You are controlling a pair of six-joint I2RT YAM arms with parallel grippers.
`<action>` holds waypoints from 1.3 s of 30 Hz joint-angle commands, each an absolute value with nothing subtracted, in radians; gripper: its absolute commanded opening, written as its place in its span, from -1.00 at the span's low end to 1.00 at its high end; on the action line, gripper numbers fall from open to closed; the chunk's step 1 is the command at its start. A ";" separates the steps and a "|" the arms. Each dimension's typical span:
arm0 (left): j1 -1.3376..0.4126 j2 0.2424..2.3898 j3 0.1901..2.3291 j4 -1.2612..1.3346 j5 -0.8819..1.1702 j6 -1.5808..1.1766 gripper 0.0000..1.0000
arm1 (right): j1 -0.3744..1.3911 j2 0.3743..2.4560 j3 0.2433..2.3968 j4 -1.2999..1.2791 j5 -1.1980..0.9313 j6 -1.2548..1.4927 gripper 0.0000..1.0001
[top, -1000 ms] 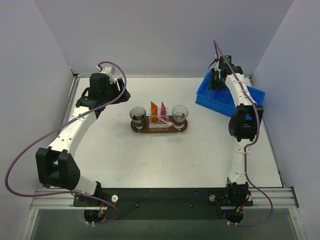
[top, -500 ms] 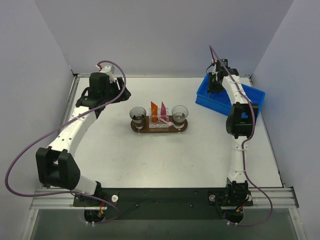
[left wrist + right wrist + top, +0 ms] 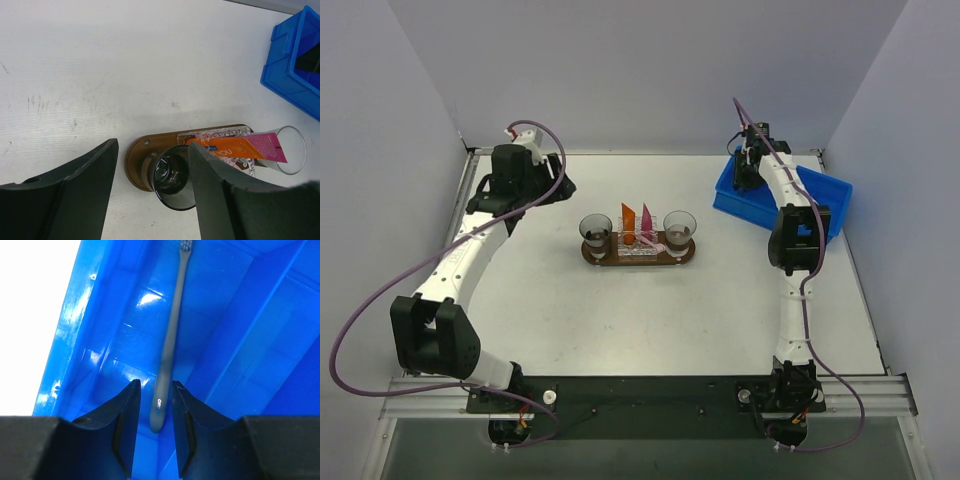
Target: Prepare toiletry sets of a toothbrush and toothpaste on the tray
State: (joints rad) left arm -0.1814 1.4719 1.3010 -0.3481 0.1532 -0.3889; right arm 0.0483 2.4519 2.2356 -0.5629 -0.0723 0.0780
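Top view: your right claw has moved down into the blue rectangular plastic bin over the last second. The elbow swung in with it, and the left arm pulled back a touch. Nothing moved on the flat dark-brown wooden oblong tray mid-tabletop. It carries two clear glass cups, with the orange wedge-shaped toothpaste tube and the magenta tube standing between them. A thin pale-pink toothbrush lies low beside those. So I'd say one brush is sorted and you're fetching the second.

Left wrist: your left claw is spread wide, holding nothing, hanging over the tabletop short of the tray.

Right wrist: the slim grey plastic toothbrush lies flat on the bin floor. Its long axis runs almost straight away from the claw, bristle head far and handle butt between the fingers. Jaws are released, with a sliver of gap either side, so no grip yet.
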 commanded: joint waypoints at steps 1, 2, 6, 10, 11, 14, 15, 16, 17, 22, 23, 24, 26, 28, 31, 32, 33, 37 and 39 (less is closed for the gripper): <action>-0.161 1.476 1.339 -0.327 0.173 -0.371 0.36 | 0.052 2.480 2.273 -0.589 0.024 0.077 -0.45; -0.158 1.474 1.341 -0.330 0.173 -0.370 0.36 | 0.052 2.483 2.273 -0.592 0.029 0.077 -0.44; -0.147 1.474 1.336 -0.331 0.172 -0.370 0.36 | 0.052 2.503 2.276 -0.601 0.040 0.078 -0.42; -0.143 1.474 1.330 -0.331 0.173 -0.374 0.36 | 0.052 2.519 2.281 -0.617 0.043 0.080 -0.41; -0.141 1.474 1.327 -0.331 0.175 -0.374 0.36 | 0.054 2.522 2.281 -0.620 0.041 0.080 -0.41; -0.137 1.471 1.325 -0.331 0.173 -0.377 0.36 | 0.052 2.531 2.283 -0.632 0.041 0.080 -0.41; -0.133 1.470 1.322 -0.331 0.172 -0.379 0.36 | 0.051 2.536 2.283 -0.634 0.040 0.081 -0.41; -0.133 1.470 1.322 -0.330 0.172 -0.379 0.36 | 0.051 2.536 2.281 -0.637 0.040 0.081 -0.41; -0.132 1.468 1.322 -0.331 0.172 -0.379 0.36 | 0.051 2.537 2.281 -0.637 0.038 0.083 -0.41; -0.126 1.468 1.324 -0.328 0.170 -0.382 0.36 | 0.052 2.540 2.281 -0.647 0.018 0.075 -0.53; -0.126 1.468 1.322 -0.328 0.170 -0.383 0.36 | 0.052 2.537 2.278 -0.647 0.012 0.075 -0.56; -0.124 1.470 1.322 -0.328 0.170 -0.385 0.35 | 0.052 2.533 2.275 -0.647 0.008 0.077 -0.58; -0.124 1.471 1.324 -0.328 0.170 -0.385 0.35 | 0.052 2.526 2.272 -0.647 -0.031 0.072 -0.68; -0.126 1.471 1.321 -0.327 0.170 -0.387 0.35 | 0.057 2.507 2.264 -0.647 -0.058 0.063 -0.76; -0.124 1.473 1.319 -0.325 0.172 -0.388 0.35 | 0.060 2.471 2.252 -0.627 -0.106 0.055 -0.81; -0.126 1.473 1.319 -0.324 0.175 -0.390 0.35 | 0.061 2.455 2.249 -0.621 -0.109 0.058 -0.81; -0.124 1.474 1.319 -0.324 0.175 -0.390 0.35 | 0.058 2.447 2.246 -0.608 -0.110 0.060 -0.81; -0.126 1.476 1.321 -0.321 0.183 -0.393 0.34 | 0.058 2.413 2.255 -0.581 -0.094 0.077 -0.81; -0.126 1.476 1.319 -0.321 0.183 -0.393 0.34 | 0.058 2.388 2.255 -0.554 -0.074 0.089 -0.76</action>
